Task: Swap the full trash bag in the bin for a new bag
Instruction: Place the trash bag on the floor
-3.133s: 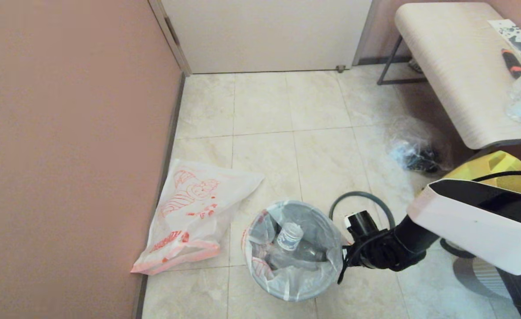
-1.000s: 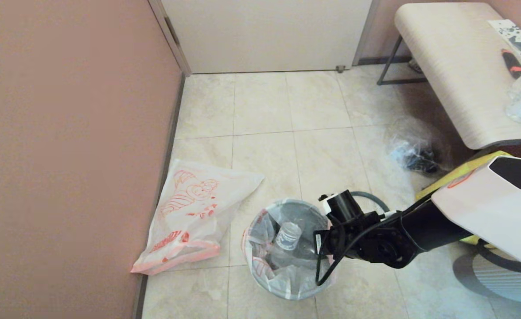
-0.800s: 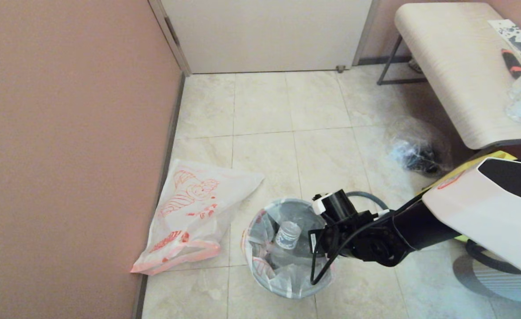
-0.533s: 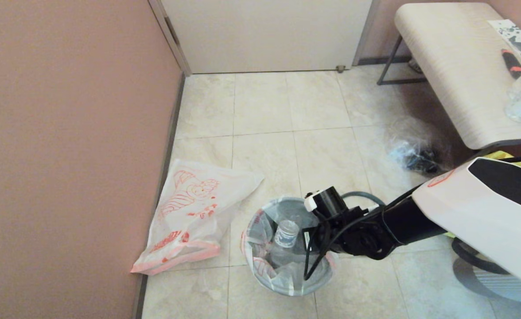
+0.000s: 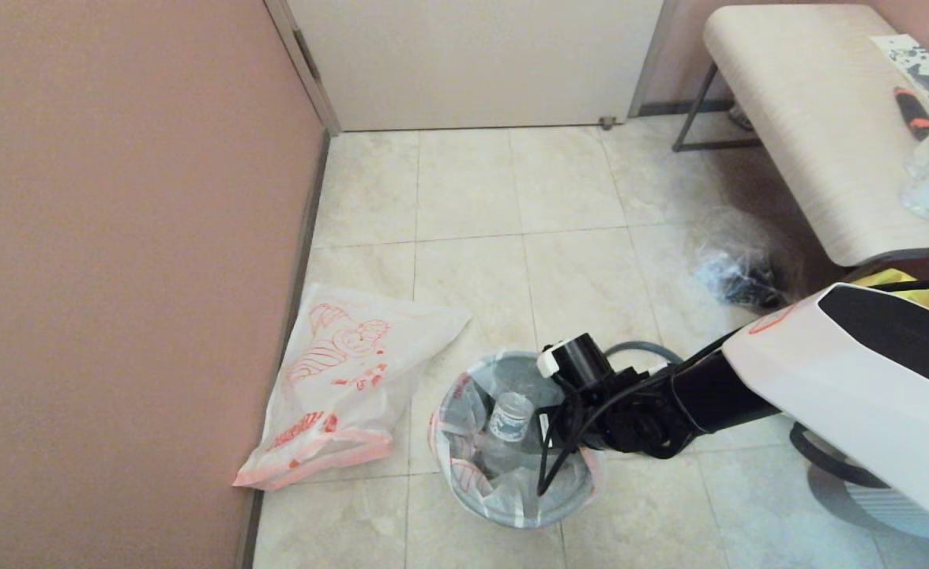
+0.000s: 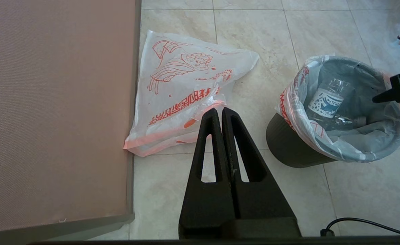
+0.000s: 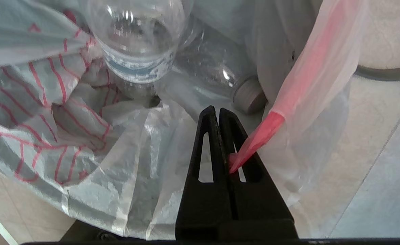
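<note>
The full trash bag [image 5: 464, 411] lines the black bin [image 6: 288, 146] on the tiled floor, with clear bottles [image 7: 138, 37] showing inside. My right gripper [image 7: 217, 110] reaches over the bin's right edge [image 5: 547, 442] and is shut on the bag's orange-red handle [image 7: 254, 141], which is stretched taut from between the jaws. The new bag [image 5: 346, 371] lies flat on the floor by the left wall, left of the bin. My left gripper [image 6: 219, 111] is shut on nothing and hangs above the floor between the new bag [image 6: 186, 78] and the bin; it does not show in the head view.
A grey ring [image 5: 638, 349] lies on the floor right of the bin. A clear film bag with dark items [image 5: 741, 269] and a yellow bag [image 5: 899, 283] sit under a pale table [image 5: 812, 118] at the right. The pink wall [image 5: 117, 237] closes the left side.
My right arm has moved left from beside the bin to over its right edge. The bag's right side is drawn inward and the bin has shifted slightly left.
</note>
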